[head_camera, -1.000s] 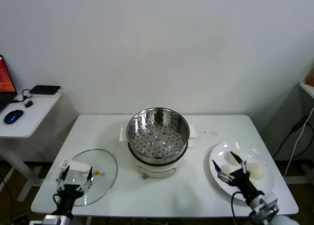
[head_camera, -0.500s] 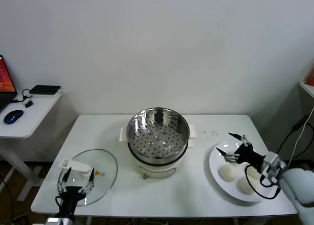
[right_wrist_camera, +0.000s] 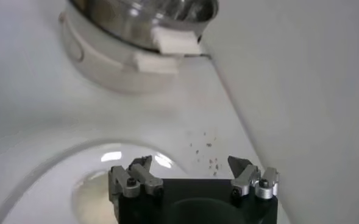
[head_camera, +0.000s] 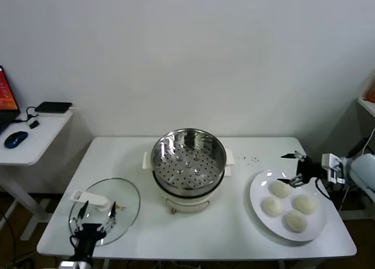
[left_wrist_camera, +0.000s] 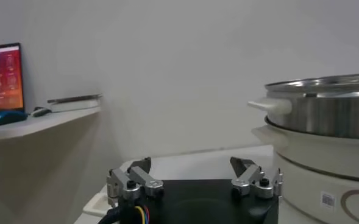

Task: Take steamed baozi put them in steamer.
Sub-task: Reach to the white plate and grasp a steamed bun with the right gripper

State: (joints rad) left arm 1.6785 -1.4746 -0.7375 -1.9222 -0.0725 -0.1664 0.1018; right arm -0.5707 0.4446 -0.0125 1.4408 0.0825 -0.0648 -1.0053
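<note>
The right gripper (head_camera: 295, 167), fingers spread and empty, hovers just beyond four steamed baozi (head_camera: 281, 189) on a white plate (head_camera: 258, 190); the steamer (head_camera: 188, 162) stands well away.

The left gripper (head_camera: 92, 214) idles, spread, over a glass lid (head_camera: 126, 196).

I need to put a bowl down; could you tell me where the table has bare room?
Bare: the front strip between the glass lid and the plate, before the steamer; also the back corners beside the steamer. Crowded: the plate, holding four baozi with the right claw above its far edge.
</note>
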